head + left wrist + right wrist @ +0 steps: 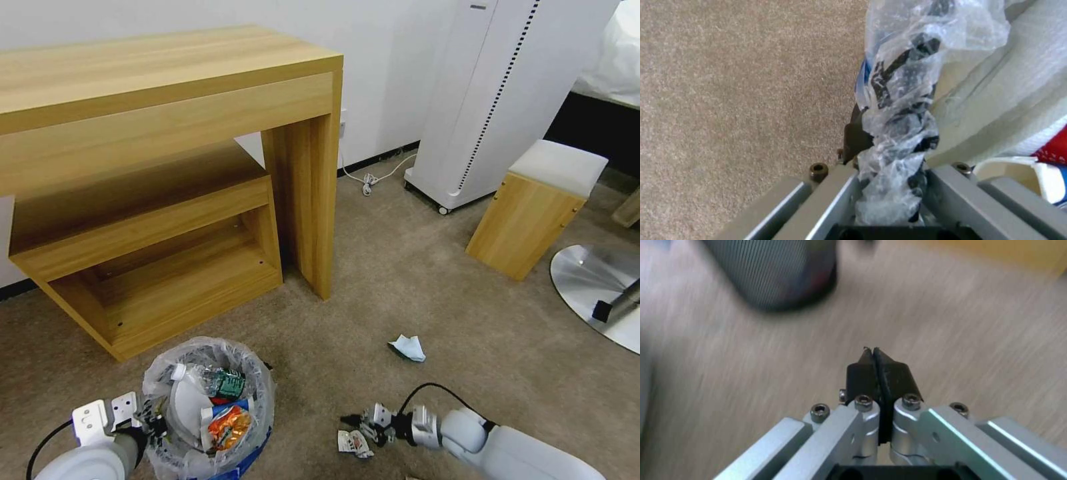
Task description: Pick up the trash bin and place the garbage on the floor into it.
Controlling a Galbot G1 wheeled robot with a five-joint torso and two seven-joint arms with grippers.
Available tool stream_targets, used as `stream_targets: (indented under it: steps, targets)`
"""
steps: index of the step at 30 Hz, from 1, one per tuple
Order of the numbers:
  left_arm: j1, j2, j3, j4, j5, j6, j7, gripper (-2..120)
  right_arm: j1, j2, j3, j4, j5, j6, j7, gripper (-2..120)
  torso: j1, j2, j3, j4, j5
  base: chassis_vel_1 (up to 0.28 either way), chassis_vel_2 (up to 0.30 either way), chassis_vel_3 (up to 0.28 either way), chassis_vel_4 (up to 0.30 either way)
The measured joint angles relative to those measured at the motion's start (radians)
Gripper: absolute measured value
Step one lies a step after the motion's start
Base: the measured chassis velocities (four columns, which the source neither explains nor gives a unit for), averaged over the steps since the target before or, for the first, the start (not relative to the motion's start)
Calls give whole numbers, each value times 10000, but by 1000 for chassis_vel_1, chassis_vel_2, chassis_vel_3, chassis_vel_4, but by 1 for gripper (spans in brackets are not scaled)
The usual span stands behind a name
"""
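Looks like a bedroom or hotel-type rm: beige carpet floor (413,293), wood desk-style counter (167,67) w/ shelf unit against white wall, padded wooden stool (537,207), tall white appliance on wheels (493,100), bed edge (610,73) top right.

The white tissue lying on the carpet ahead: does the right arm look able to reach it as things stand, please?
Probably yes: the white tissue lies on open carpet just beyond the right gripper, nothing between them. Its fingers are shut and would need opening.
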Motion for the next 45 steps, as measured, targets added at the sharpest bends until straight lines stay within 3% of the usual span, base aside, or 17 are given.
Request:
stream_targets:
  steps: [4, 11, 16, 19, 21, 31, 37, 39, 42, 45]
  targets:
    - [45, -36, 36, -2, 92, 0, 12, 0, 309, -103, 585, 823, 1040, 146, -574, 0, 0, 0, 0, 2, 0, 0, 0, 0, 0]
    - [171, -75, -9, -93, 151, 0, 58, 0, 652, -337, 749, 1117, 1367, 417, -959, 0, 0, 0, 0, 0, 1, 0, 0, 0, 0]
    - [264, -58, -100, -175, 161, 0, 88, 0, 534, -357, 914, 1130, 1327, 593, -869, 0, 0, 0, 0, 1, -1, 0, 0, 0, 0]
    - [333, -14, -163, -249, 157, 0, 90, 0, 389, -457, 946, 1290, 1019, 582, -137, 0, 0, 0, 0, 1, 2, 0, 0, 0, 0]
    - [404, -8, -156, -290, 177, 0, 95, 0, 221, -660, 896, 1417, 759, 266, 483, 12, 0, 0, 0, 1, 0, 0, 0, 0, 0]
    - [451, -53, -50, -262, 307, 0, 154, 0, -397, -1148, 699, 1428, 366, 13, 564, 43, 0, 0, 0, -1, -1, 0, 0, 0, 0]
    - [442, -164, 86, -176, 446, 1, 204, 0, -627, -1341, 430, 1273, -96, -266, 825, 69, 0, 0, 0, 0, 1, 0, 0, 0, 0]
    - [438, -171, 97, -174, 453, 1, 207, 0, -638, -1355, 411, 1271, -114, -285, 841, 71, 0, 0, 0, 0, 2, 0, 0, 0, 0]
    - [419, -250, 221, -139, 551, 1, 212, 0, -769, -1415, 321, 1113, -391, -417, 1021, 88, 0, 0, 0, 0, 2, 0, 0, 0, 0]
    - [399, -251, 241, -106, 561, 1, 215, 0, -898, -1414, 323, 1030, -443, -482, 1145, 96, 0, 0, -1, 1, 1, 0, 0, 0, 0]
